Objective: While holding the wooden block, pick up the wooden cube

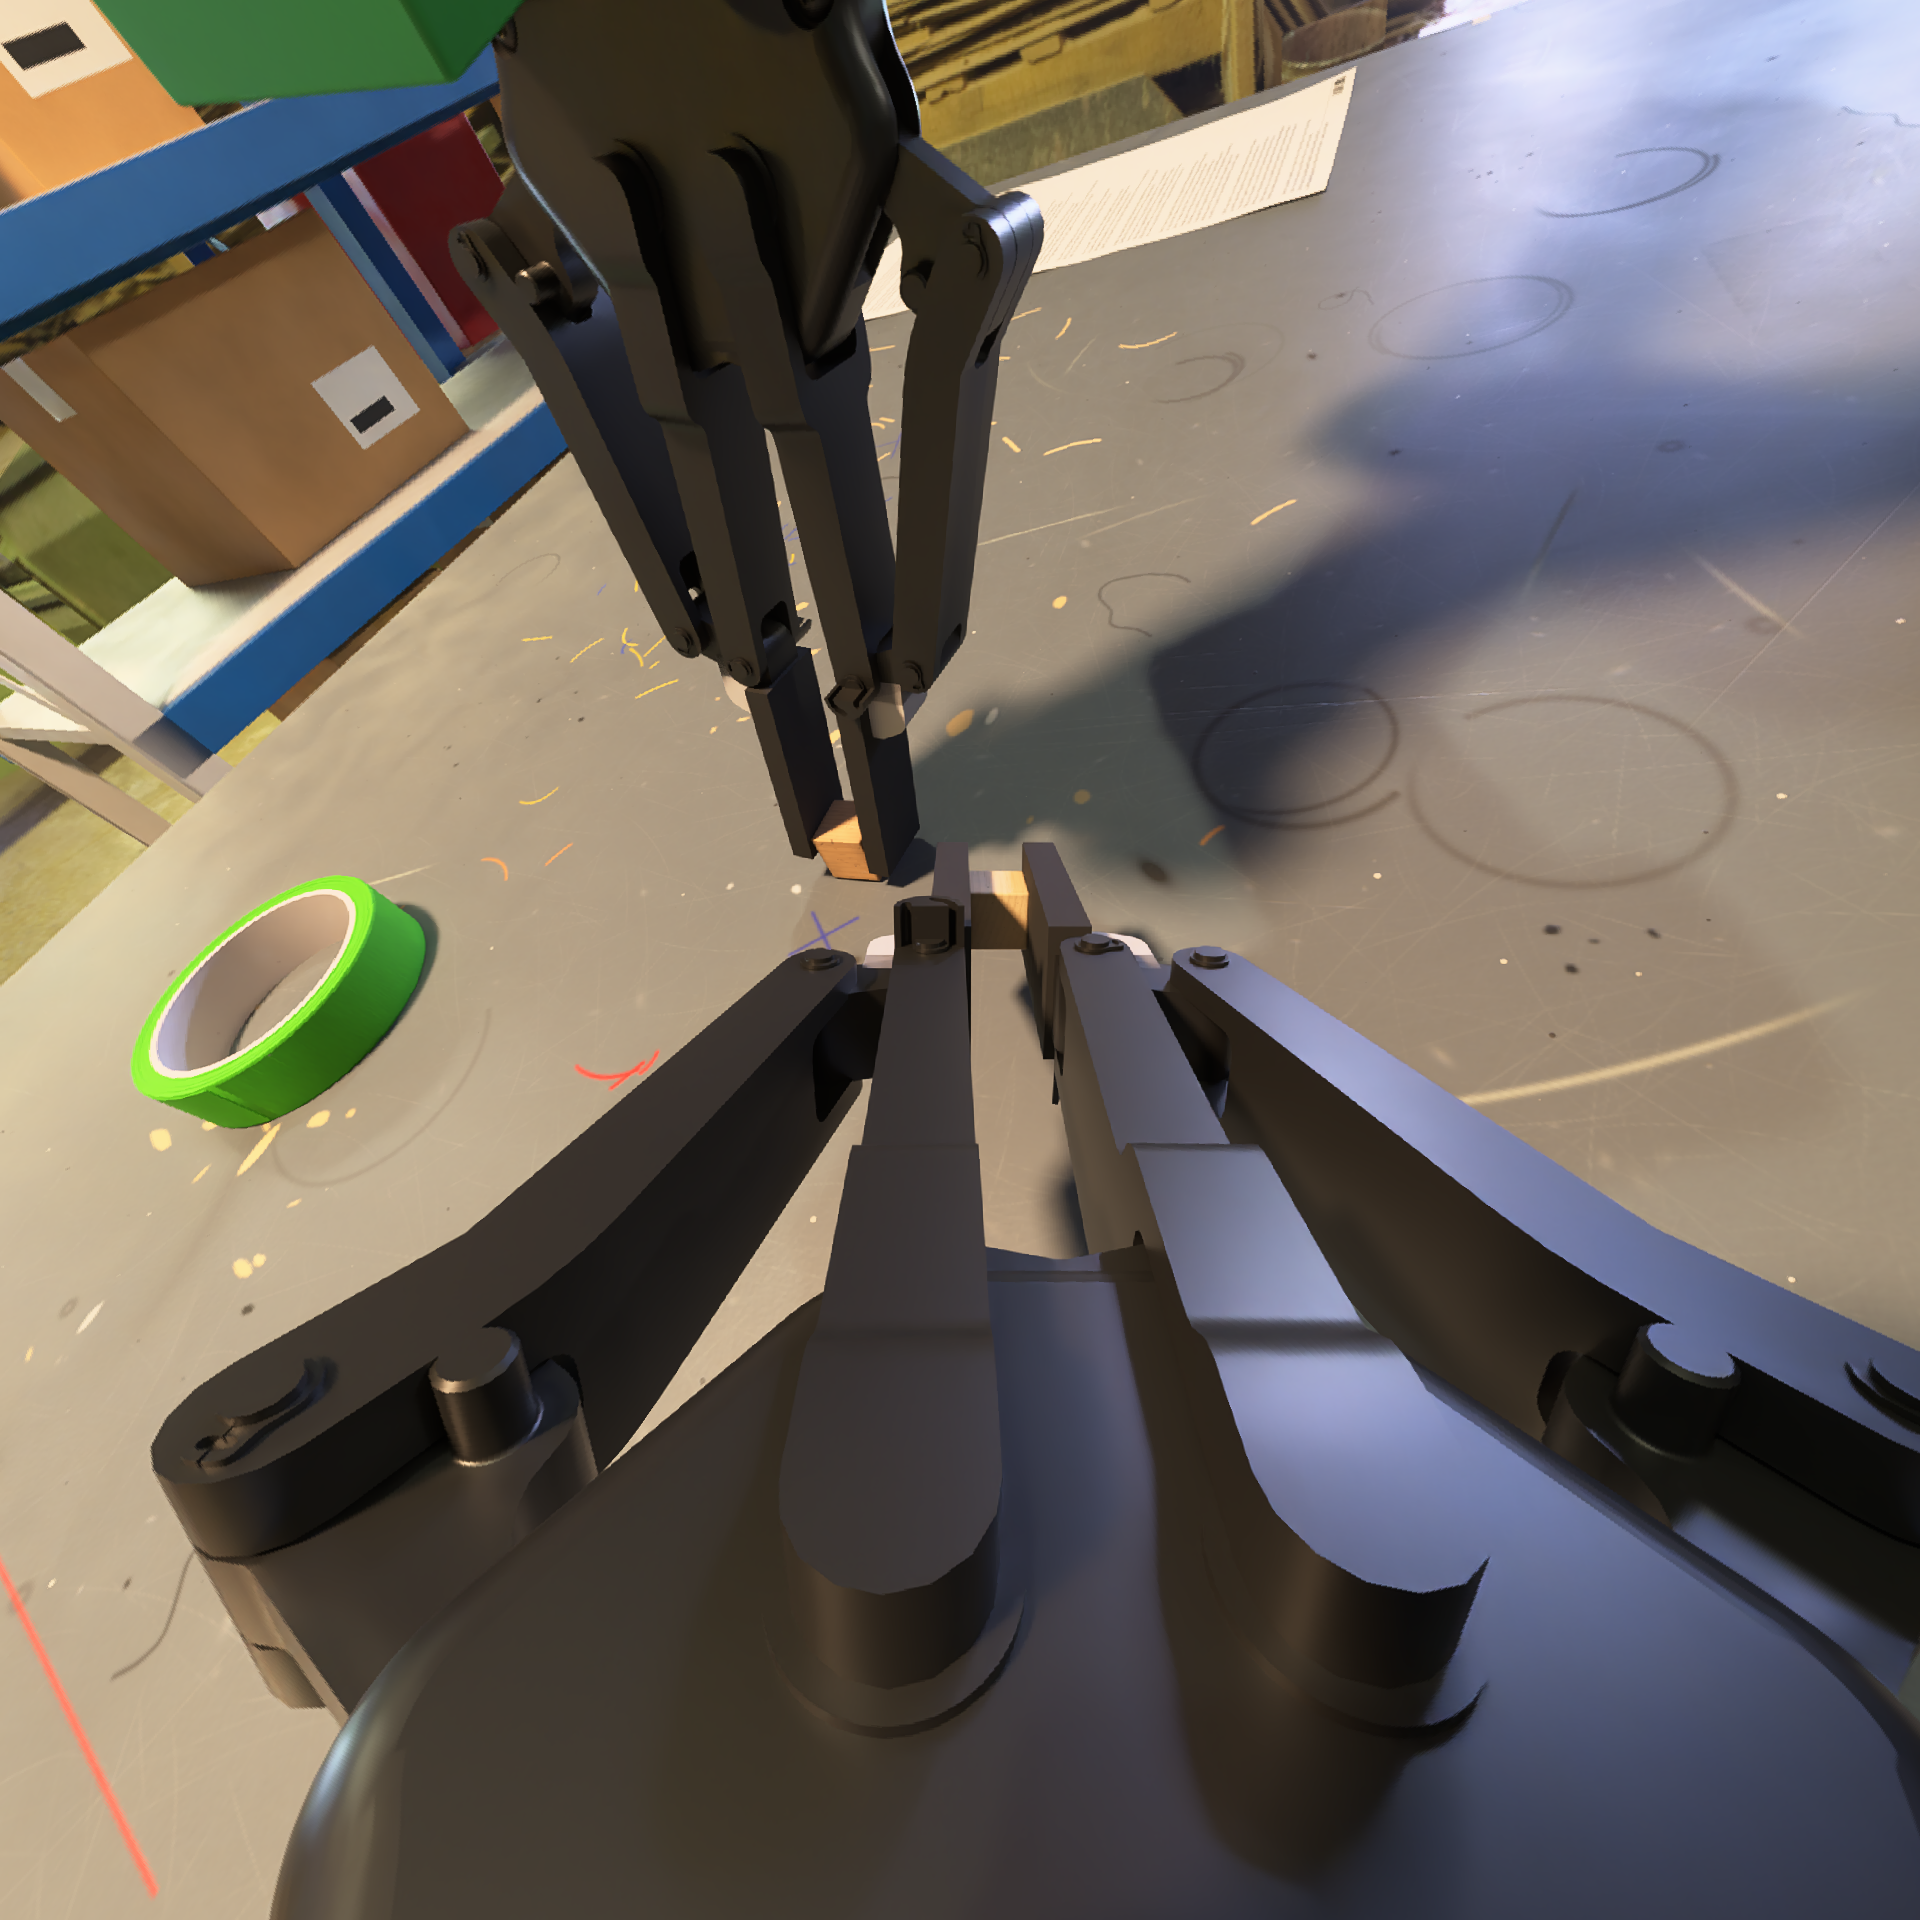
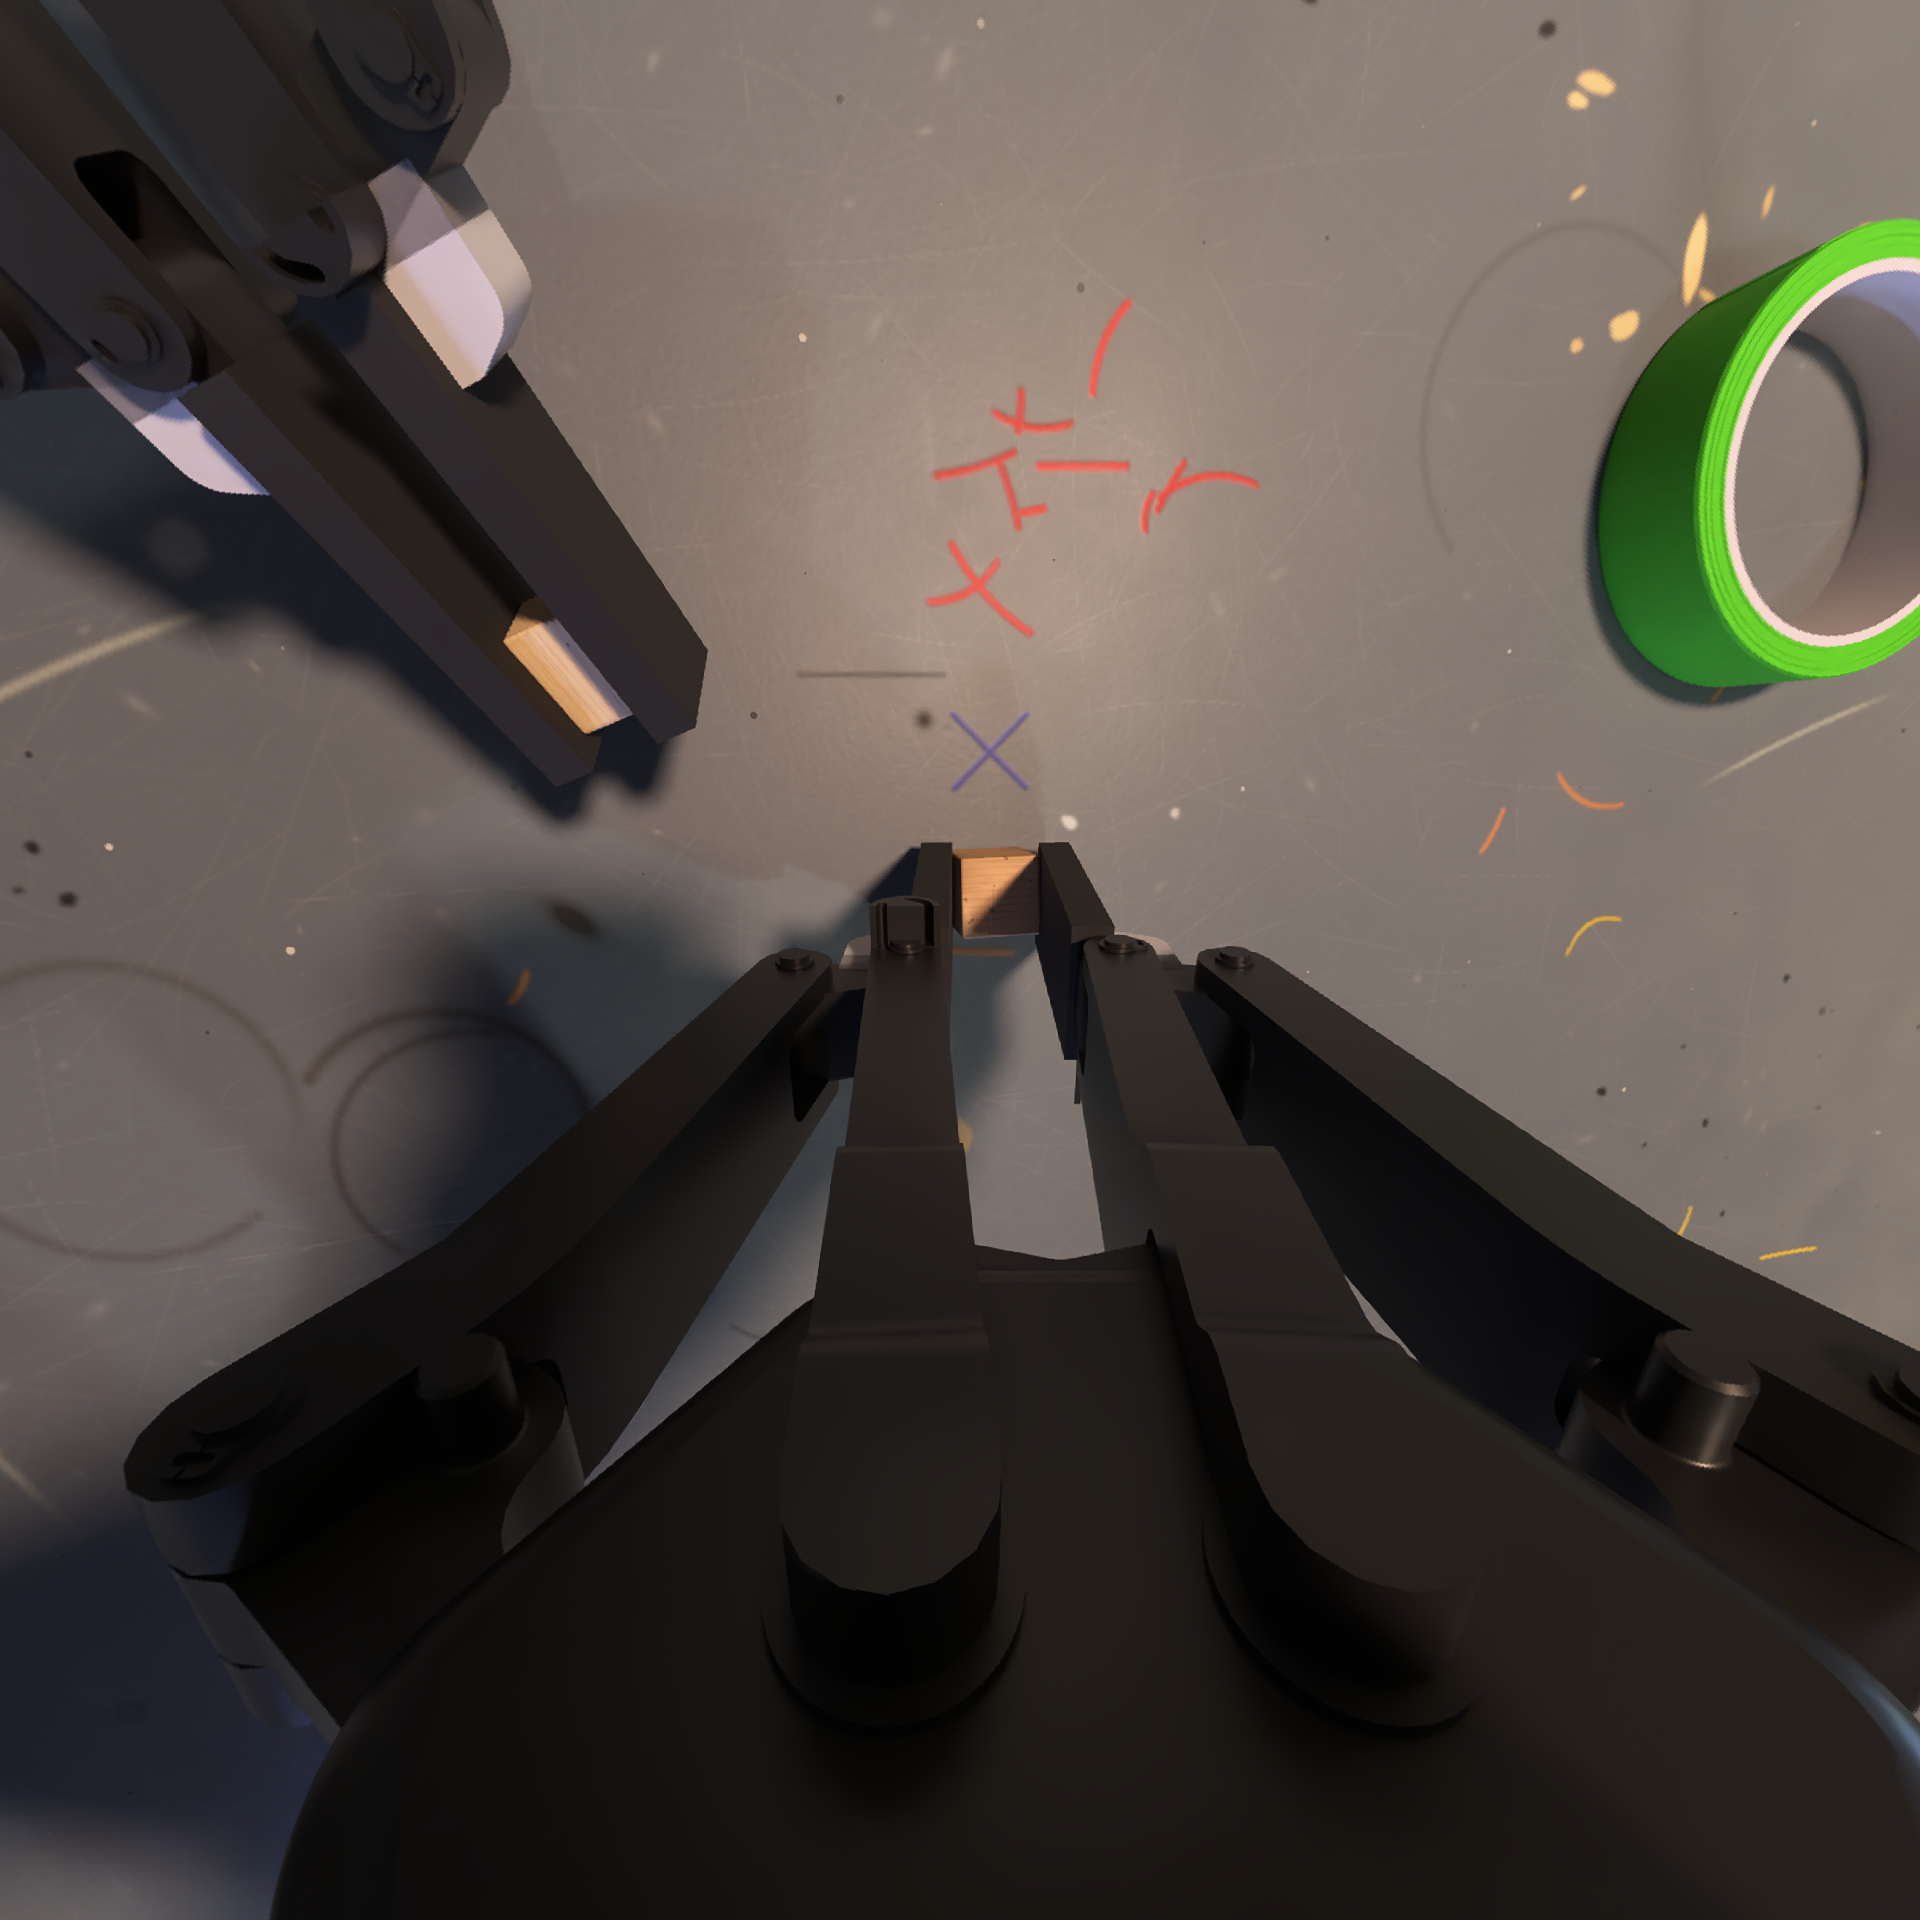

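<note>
Right gripper (image 2: 995, 864) first: its fingers (image 2: 1070, 894) are clamped flat on two opposite faces of the cube (image 2: 995, 891), which sits right at the tips. So the cube isn't off to any side, it's already in the grip, and I'd say what's left is a straight lift. The tips are down at the table (image 1: 1455, 520). I can't tell if the cube is touching it or just clear.

Left gripper (image 1: 997, 883) is pinched on the block (image 1: 997, 912), also out at the tips. From the right wrist view the block looks longer than wide, with its long axis running along the fingers. The cube looks even on all sides, so there's no long axis to care about.

The two grippers are just beside each other, tips nearly meeting, so the lift needs to go up without swinging toward the left one.

Both pieces are pale wood with a light grain and sharp edges.

All this is mid-table, well away from every edge. A green tape roll (image 1: 281, 1003) sits toward the shelf-side edge and a paper sheet (image 1: 1195, 177) lies by the far edge.
</note>
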Robot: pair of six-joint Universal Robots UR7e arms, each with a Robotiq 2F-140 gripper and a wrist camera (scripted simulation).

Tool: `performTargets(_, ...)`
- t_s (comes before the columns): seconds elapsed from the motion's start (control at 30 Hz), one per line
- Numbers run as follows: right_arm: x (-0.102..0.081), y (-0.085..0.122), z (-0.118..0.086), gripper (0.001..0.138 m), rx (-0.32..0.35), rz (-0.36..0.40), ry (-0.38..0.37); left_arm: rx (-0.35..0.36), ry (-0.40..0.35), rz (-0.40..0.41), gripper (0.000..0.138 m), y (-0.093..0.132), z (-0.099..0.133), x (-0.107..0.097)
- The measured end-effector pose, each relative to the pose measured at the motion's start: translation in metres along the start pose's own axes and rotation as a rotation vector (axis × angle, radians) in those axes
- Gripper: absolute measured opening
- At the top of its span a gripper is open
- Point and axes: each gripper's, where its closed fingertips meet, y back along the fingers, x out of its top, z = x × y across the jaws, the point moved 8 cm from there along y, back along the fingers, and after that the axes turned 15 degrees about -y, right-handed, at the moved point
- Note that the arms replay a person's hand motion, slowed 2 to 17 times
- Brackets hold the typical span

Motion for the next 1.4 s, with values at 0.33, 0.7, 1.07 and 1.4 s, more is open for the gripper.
performTargets(0.33, -0.001, 0.007, -0.002, 0.022, -0.025, 0.039, 0.002, -0.002, 0.004, 0.000, 0.014, 0.000, -0.001, 0.000)
performTargets(0.7, -0.004, 0.027, -0.004, 0.022, -0.052, 0.082, -0.013, -0.003, 0.004, 0.001, 0.014, 0.000, -0.001, -0.001)
performTargets(1.07, -0.014, 0.060, -0.006, 0.022, -0.097, 0.135, -0.040, -0.003, 0.003, 0.000, 0.014, 0.000, -0.001, -0.001)
performTargets(1.4, -0.034, 0.097, -0.002, 0.022, -0.187, 0.160, -0.079, -0.003, 0.003, -0.002, 0.014, 0.000, -0.001, -0.001)
